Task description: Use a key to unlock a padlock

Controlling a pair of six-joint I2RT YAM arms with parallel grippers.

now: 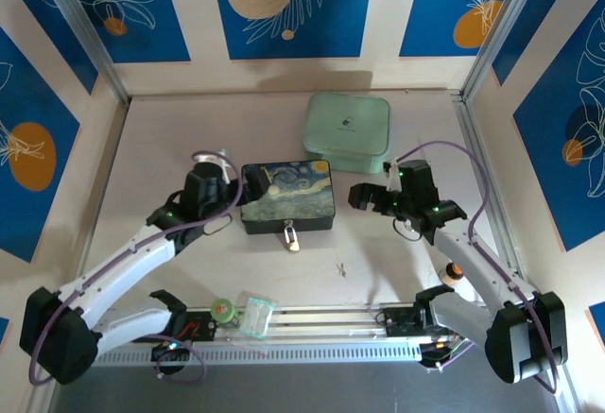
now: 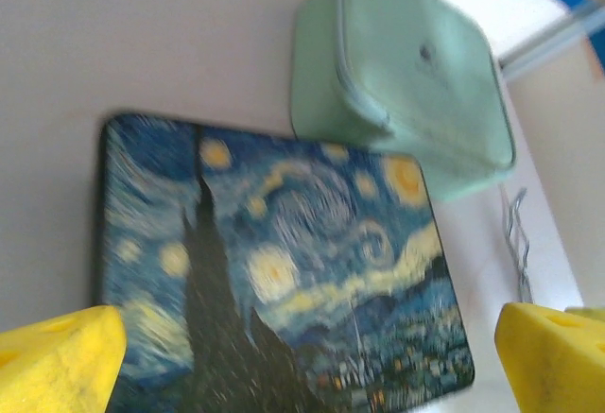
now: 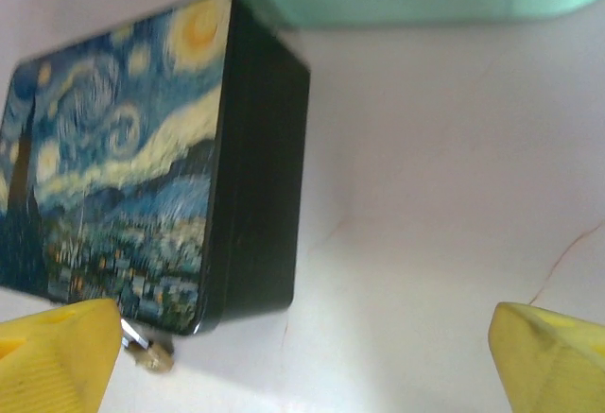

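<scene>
1 box (image 1: 288, 196), 1 case (image 1: 348, 129), 1 padlock (image 1: 292, 238)

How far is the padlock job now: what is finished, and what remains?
Nothing looks done: the padlock sits untouched at the front of the painted box. In hand, nothing: the left claw and right claw flank the box, open and empty. Remaining: taking the key, which I cannot make out, inserting it, turning it and opening the padlock.
</scene>
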